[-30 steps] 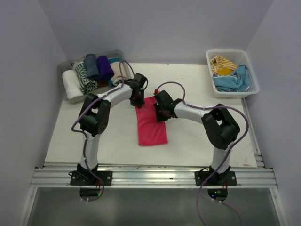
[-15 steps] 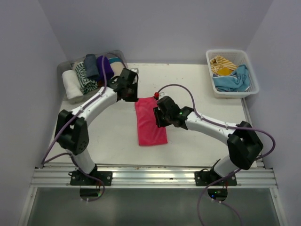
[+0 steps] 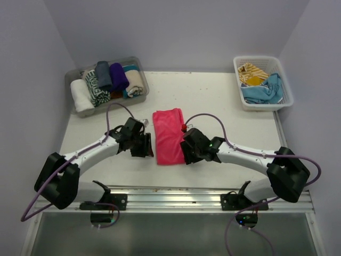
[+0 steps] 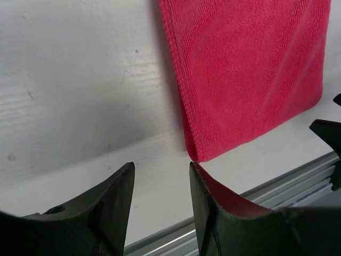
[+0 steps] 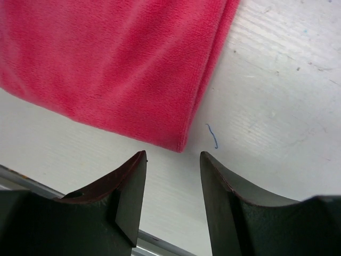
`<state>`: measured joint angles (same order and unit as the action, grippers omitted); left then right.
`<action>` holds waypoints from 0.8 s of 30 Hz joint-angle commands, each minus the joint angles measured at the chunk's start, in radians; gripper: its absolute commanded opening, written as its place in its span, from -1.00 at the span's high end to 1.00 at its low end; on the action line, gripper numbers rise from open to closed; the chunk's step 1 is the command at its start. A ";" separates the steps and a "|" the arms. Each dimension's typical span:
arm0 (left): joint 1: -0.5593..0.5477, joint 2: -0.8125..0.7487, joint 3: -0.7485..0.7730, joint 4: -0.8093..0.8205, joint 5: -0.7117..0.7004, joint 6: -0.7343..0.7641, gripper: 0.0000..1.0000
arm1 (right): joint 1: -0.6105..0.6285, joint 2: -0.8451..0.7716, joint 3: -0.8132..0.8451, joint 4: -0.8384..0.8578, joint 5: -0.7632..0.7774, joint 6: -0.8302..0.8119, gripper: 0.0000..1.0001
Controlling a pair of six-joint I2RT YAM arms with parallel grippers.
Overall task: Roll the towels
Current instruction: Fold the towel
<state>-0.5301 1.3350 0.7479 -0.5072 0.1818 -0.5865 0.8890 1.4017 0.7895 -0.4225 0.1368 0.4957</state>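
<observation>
item: hot pink towel (image 3: 168, 136) flat, folded long, mid-table | handling: likely light, limp, non-slip pile | hold: near-end corners, 7 and 5 o'clock | left gripper (image 4: 161, 168): jaws apart, empty, at 7 corner | right gripper (image 5: 173, 154): jaws apart, empty, at 5 corner

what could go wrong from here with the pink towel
The left gripper and right gripper, both open, sit just off the near corners of the pink towel; closing now could miss it or pinch only one layer. Uneven grabs would likely skew the roll.
</observation>
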 commanded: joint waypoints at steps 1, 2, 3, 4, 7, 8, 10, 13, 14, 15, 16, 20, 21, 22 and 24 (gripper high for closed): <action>-0.016 -0.046 -0.062 0.205 0.105 -0.093 0.00 | -0.007 -0.003 -0.024 0.099 -0.063 0.056 0.03; -0.021 -0.046 -0.088 0.225 0.107 -0.107 0.00 | -0.009 -0.001 -0.027 0.111 -0.072 0.069 0.03; -0.028 -0.040 -0.102 0.264 0.117 -0.113 0.00 | -0.010 0.002 -0.032 0.120 -0.081 0.073 0.06; -0.033 -0.036 -0.114 0.280 0.123 -0.116 0.03 | -0.016 0.006 -0.033 0.131 -0.080 0.076 0.08; -0.047 0.003 -0.130 0.292 0.130 -0.116 0.10 | -0.024 0.017 -0.041 0.136 -0.068 0.084 0.11; -0.053 0.019 -0.128 0.292 0.128 -0.115 0.12 | -0.033 0.019 -0.045 0.142 -0.068 0.086 0.12; -0.067 0.029 -0.130 0.305 0.128 -0.116 0.12 | -0.047 0.026 -0.056 0.157 -0.075 0.086 0.14; -0.077 0.052 -0.128 0.305 0.120 -0.118 0.14 | -0.053 0.054 -0.062 0.169 -0.083 0.084 0.17; -0.079 0.062 -0.125 0.305 0.120 -0.116 0.14 | -0.053 0.060 -0.064 0.177 -0.094 0.086 0.18; -0.080 0.070 -0.125 0.305 0.123 -0.116 0.15 | -0.053 0.069 -0.065 0.179 -0.098 0.087 0.20; -0.080 0.075 -0.125 0.305 0.122 -0.116 0.19 | -0.053 0.072 -0.071 0.183 -0.101 0.089 0.21; -0.090 0.098 -0.127 0.308 0.117 -0.118 0.23 | -0.055 0.072 -0.082 0.191 -0.105 0.096 0.29; -0.090 0.102 -0.128 0.308 0.117 -0.119 0.24 | -0.055 0.072 -0.085 0.192 -0.105 0.098 0.31; -0.090 0.108 -0.127 0.311 0.117 -0.119 0.29 | -0.053 0.075 -0.085 0.191 -0.106 0.099 0.36; -0.093 0.122 -0.125 0.311 0.117 -0.121 0.36 | -0.053 0.074 -0.091 0.197 -0.111 0.107 0.44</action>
<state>-0.6132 1.4380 0.6235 -0.2359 0.2939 -0.6983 0.8368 1.4746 0.7128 -0.2558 0.0399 0.5808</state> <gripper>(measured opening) 0.338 0.303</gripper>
